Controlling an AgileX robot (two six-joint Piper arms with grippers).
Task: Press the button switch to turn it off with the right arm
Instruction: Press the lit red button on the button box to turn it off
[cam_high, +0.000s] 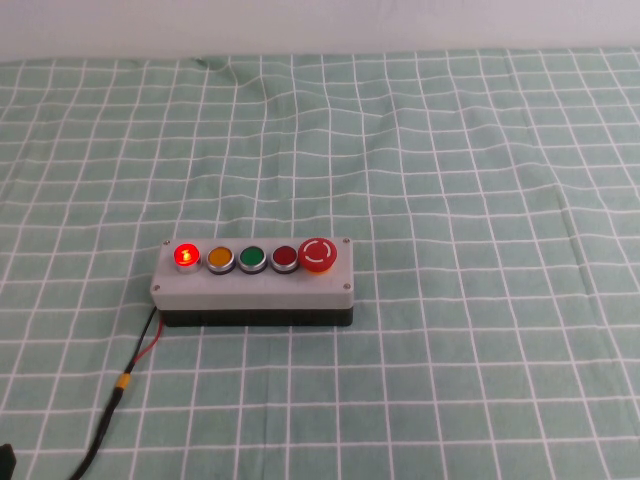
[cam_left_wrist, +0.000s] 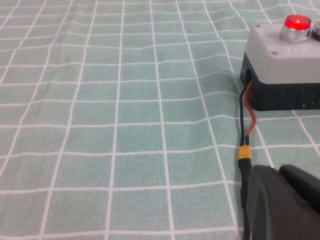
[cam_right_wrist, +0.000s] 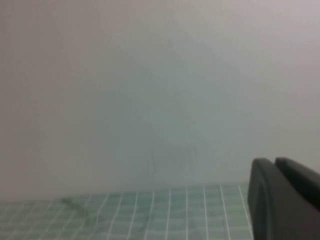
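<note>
A button box with a grey top and black base sits on the checked cloth, left of centre. Its leftmost button glows red; the left wrist view shows the same lit button. To its right come an orange button, a green button, a dark red button and a large red mushroom button. My left gripper is shut and empty, low over the cloth near the box's cable. My right gripper is shut and empty, facing the back wall, far from the box.
A red and black cable with a yellow connector runs from the box's left end toward the front left corner. The green checked cloth covers the table; a pale wall stands behind it.
</note>
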